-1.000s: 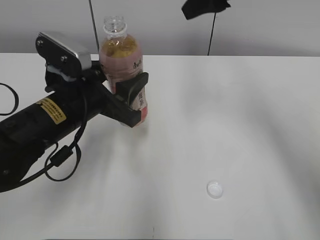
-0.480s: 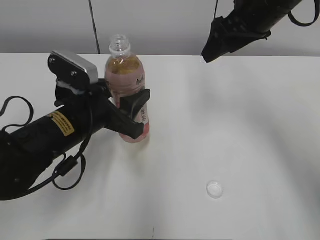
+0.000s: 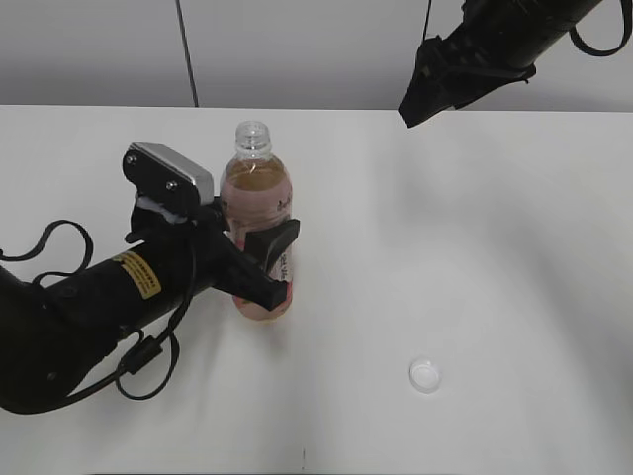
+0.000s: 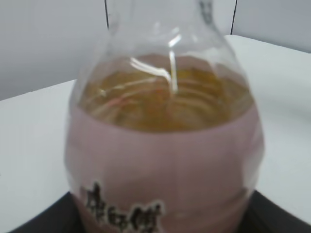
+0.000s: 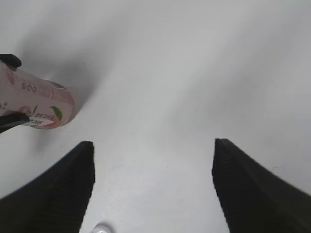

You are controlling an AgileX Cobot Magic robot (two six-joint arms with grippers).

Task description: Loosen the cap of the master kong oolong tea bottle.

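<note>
The master kong oolong tea bottle (image 3: 257, 228) stands upright on the white table (image 3: 475, 247), left of centre in the exterior view, its neck open and uncapped. The left gripper (image 3: 259, 265) is clenched around the bottle's lower body, one black finger crossing the pink label. The cap (image 3: 425, 375) lies apart on the table at about 4 o'clock from the bottle, open side up. The left wrist view adds only a close, soft-focus look at the bottle (image 4: 165, 145): amber tea at shoulder level, pink label with dark characters below; the fingers themselves are barely seen at the bottom corners. The right gripper (image 3: 420, 94) hangs high at 1 o'clock from the bottle, well clear of it. The right wrist view shows what the exterior cannot: its two fingers (image 5: 58, 194) spread wide and holding nothing, the bottle base (image 5: 41, 104) at 10 o'clock, and what appears to be the cap (image 5: 101, 229) at the lower edge.
</note>
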